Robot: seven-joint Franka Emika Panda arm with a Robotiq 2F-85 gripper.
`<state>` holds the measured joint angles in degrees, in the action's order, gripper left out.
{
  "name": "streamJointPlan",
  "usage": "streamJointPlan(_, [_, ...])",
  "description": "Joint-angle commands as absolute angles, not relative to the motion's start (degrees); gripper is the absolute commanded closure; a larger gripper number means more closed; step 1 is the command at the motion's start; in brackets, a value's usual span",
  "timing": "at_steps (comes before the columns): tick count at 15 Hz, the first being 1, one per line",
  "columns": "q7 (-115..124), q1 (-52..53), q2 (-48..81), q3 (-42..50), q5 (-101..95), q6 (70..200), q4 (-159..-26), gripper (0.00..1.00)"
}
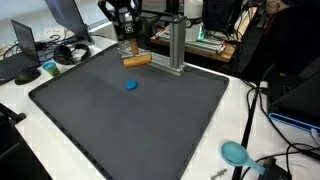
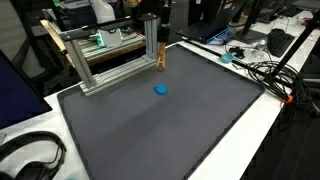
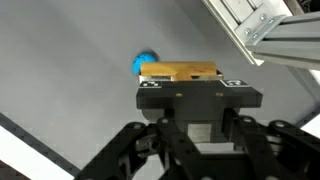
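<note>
A wooden block [image 1: 136,60] hangs well above the far part of the black mat [image 1: 130,125], with my gripper [image 1: 126,42] shut on it from above. In the wrist view the block [image 3: 180,71] lies crosswise past the gripper [image 3: 198,88], whose fingertips are hidden by its own body. A small blue ball [image 1: 131,85] rests on the mat a short way in front of the block. It shows in both exterior views, ball [image 2: 160,89] under block [image 2: 160,60], and its edge peeks out beside the block in the wrist view, ball [image 3: 144,62].
An aluminium frame [image 1: 172,45] [image 2: 110,58] [image 3: 262,28] stands at the mat's far edge, right next to the gripper. Headphones [image 1: 70,52] and a laptop [image 1: 25,40] lie off the mat. A teal object [image 1: 235,152] and cables [image 2: 265,75] sit on the white table.
</note>
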<state>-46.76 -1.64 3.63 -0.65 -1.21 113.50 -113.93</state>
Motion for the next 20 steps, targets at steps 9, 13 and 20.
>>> streamJointPlan(9, [-70.5,-3.4,9.0,0.3,-1.7,117.7,-111.2,0.78])
streamJointPlan(13, [-68.3,-3.9,10.0,0.4,-1.6,118.0,-112.0,0.53])
streamJointPlan(20, [-71.8,-4.7,13.8,-0.5,-0.5,123.9,-111.1,0.78])
